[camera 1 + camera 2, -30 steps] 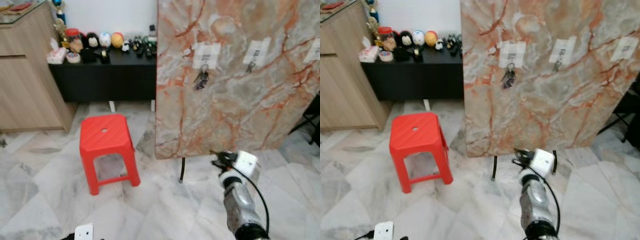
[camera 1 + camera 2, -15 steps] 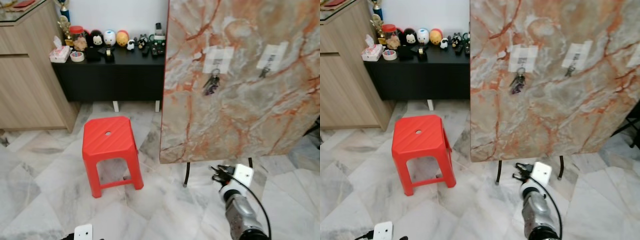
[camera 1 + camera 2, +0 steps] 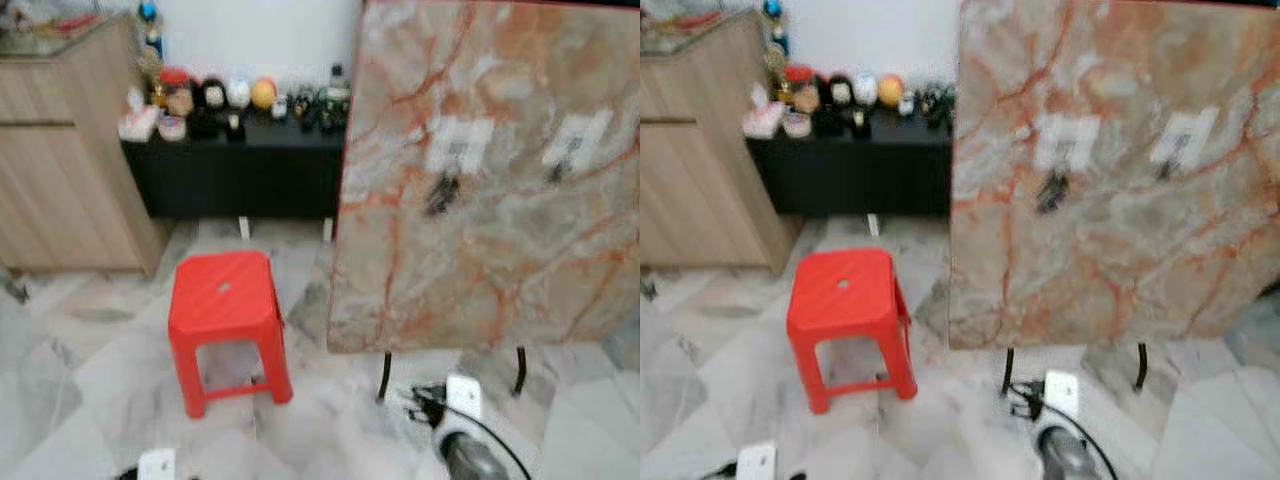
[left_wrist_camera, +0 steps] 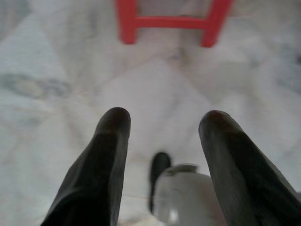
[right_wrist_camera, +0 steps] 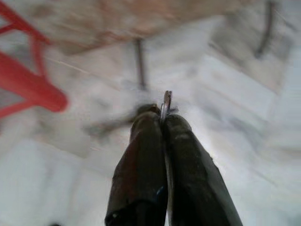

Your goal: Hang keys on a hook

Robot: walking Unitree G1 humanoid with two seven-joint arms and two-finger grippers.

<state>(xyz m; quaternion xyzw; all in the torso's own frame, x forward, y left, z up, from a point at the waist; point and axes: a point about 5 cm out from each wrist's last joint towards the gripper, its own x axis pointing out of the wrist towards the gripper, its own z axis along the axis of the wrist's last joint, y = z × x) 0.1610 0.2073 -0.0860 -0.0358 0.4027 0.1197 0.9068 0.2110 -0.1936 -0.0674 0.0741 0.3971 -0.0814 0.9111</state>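
1. Right gripper (image 5: 162,117) has its two black fingers pressed together on a thin metal piece, most likely the keys (image 5: 166,101), which pokes out past the tips; it sits low, near the floor, in front of the board's legs.
2. Hanging has not begun, judging by the gap: the gripper is well below the marble-patterned board (image 3: 500,180), and the carried keys are well apart from any hook.
3. Two pale patches on the board mark hooks (image 3: 565,145); the left one already carries a dark bunch (image 3: 440,193), while the other also seems to hold something small, too blurred to tell.
4. Left gripper (image 4: 162,141) hangs idle over the marble floor (image 3: 80,360), fingers spread and empty.
5. Beside the board stands a red stool (image 3: 225,300), with a black shelf of trinkets (image 3: 240,150) and a wooden cabinet (image 3: 60,160) beyond.
6. What remains: raise the arm, reach a free hook, slip the ring over.
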